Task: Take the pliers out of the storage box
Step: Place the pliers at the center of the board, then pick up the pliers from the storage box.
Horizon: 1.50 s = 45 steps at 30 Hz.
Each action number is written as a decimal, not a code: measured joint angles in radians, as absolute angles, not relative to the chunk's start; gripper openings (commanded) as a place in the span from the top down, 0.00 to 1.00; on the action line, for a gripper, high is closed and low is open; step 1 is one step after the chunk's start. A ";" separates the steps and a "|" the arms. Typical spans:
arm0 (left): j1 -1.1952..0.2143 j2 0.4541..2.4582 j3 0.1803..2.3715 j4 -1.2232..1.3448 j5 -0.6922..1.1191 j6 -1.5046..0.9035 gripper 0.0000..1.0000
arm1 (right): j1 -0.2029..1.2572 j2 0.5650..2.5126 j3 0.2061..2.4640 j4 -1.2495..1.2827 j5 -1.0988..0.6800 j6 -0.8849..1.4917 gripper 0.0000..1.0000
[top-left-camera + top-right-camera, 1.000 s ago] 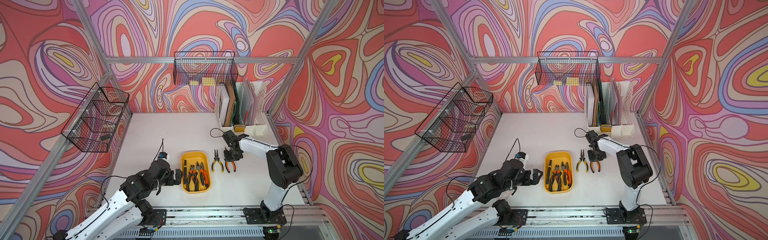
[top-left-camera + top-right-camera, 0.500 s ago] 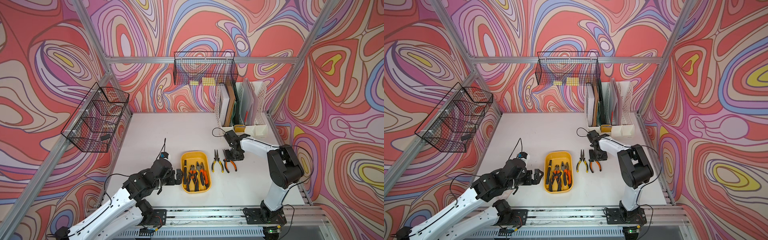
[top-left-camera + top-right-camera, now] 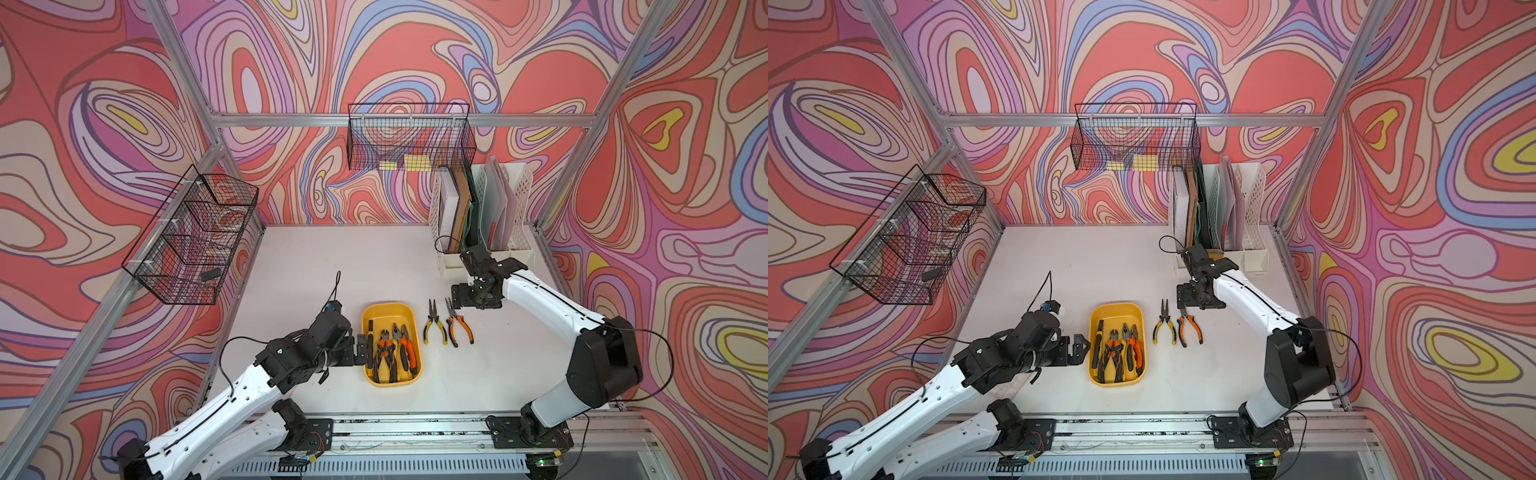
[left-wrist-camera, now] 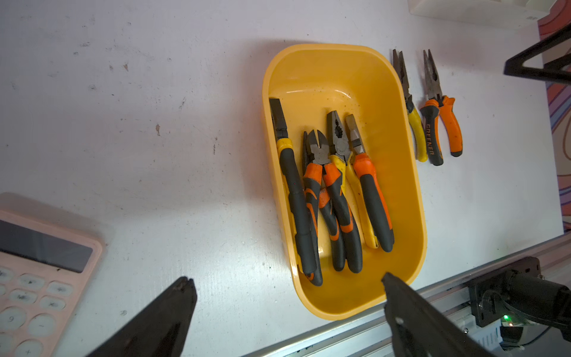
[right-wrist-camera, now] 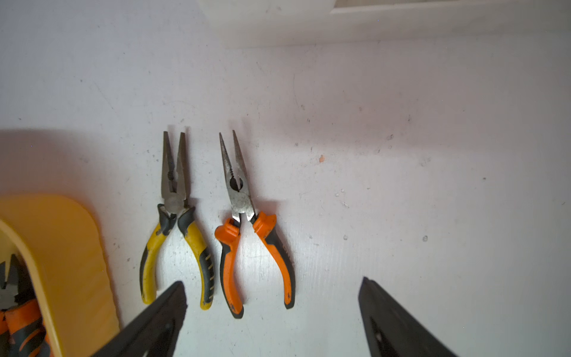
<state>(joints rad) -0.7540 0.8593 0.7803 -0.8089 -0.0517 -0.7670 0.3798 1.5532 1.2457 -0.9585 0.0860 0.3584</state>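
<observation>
Yellow plastic storage box (image 4: 324, 71) sits on the white surface (image 4: 185, 123). I count five pliers (image 4: 340, 185) in it, overlapping, with dark jaws and orange-black or yellow-black grips. A needle-nosed yellow-handled pair (image 5: 176, 235) and orange-handled pair (image 5: 250, 247) lie just beside the box. Left pincer (image 4: 285, 278) and right pincer (image 5: 272, 282) both stand apart, empty.

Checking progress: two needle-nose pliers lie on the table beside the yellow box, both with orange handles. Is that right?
Not quite. Two needle-nose pliers do lie on the table beside the box, but only the orange pliers have orange handles; the yellow pliers have yellow-and-black ones. The right wrist view shows it.
</observation>
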 measured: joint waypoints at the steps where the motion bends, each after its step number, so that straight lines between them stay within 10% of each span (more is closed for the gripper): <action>1: -0.754 0.883 0.791 -0.812 -0.049 -0.767 0.00 | 0.380 1.534 1.240 -0.960 0.082 0.361 0.12; 45: -0.937 1.780 1.390 -1.011 0.030 -0.911 0.33 | 0.379 1.150 1.003 -0.901 -0.008 0.444 0.26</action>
<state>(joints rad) -0.9375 1.7798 1.3903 -1.0111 0.0296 -0.9112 0.3790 1.1496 1.0031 -0.9012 -0.0078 0.4438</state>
